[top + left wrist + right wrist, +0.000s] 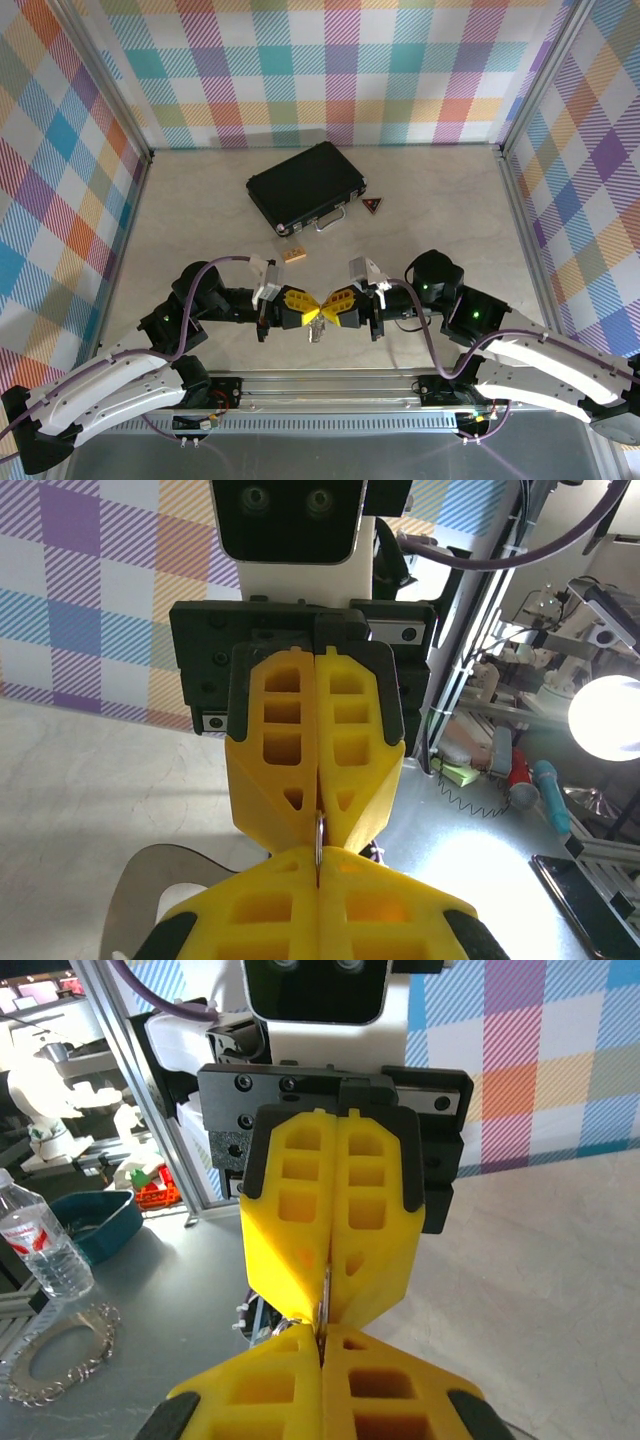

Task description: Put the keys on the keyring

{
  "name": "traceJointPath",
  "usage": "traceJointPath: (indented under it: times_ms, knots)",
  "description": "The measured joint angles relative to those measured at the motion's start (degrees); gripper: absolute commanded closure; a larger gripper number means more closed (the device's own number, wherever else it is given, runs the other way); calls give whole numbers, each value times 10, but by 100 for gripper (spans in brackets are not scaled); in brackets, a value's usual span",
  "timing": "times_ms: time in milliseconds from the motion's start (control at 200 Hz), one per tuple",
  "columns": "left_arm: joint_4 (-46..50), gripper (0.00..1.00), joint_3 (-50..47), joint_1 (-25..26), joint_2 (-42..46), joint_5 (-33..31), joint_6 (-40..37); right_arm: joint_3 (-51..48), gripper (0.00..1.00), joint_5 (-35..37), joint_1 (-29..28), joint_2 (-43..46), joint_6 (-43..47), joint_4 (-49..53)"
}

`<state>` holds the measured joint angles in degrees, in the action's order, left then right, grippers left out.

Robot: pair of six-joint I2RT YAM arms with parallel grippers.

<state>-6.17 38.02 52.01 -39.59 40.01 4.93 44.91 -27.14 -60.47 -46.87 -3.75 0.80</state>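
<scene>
No legible text, brand, number or sign found. The water bottle (pixel 40 1245) carries a red label, print too small to read. The triangular piece (pixel 373 206) shows no readable marking.

Metal ring (pixel 104 1332): silvery jagged loop, flat on grey surface. Keyring (pixel 318 832): edge-on, pinched between fingers (pixel 275 780).

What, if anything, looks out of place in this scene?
A jagged silvery loop lies on the grey surface near a water bottle, off the pale table, apart from the left pincer and right pincer, which meet tip to tip on a thin metal piece.
</scene>
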Motion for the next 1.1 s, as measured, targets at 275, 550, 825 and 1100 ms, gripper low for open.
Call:
traceJointPath:
  times_ms: [275, 550, 825, 1100]
  knots:
    - [7, 75, 1, 1, 0, -6, -4, -3, 100, 14, 0, 5, 2, 3]
    - [157, 63, 64, 1, 2, -84, -66, 61, 100, 62, 0, -18, 63, 157]
    - [233, 61, 103, 33, -33, -108, -104, 172, 100, 72, 0, -68, 118, 304]
    - [258, 68, 111, 47, -74, -108, -122, 188, 100, 63, 0, -99, 135, 376]
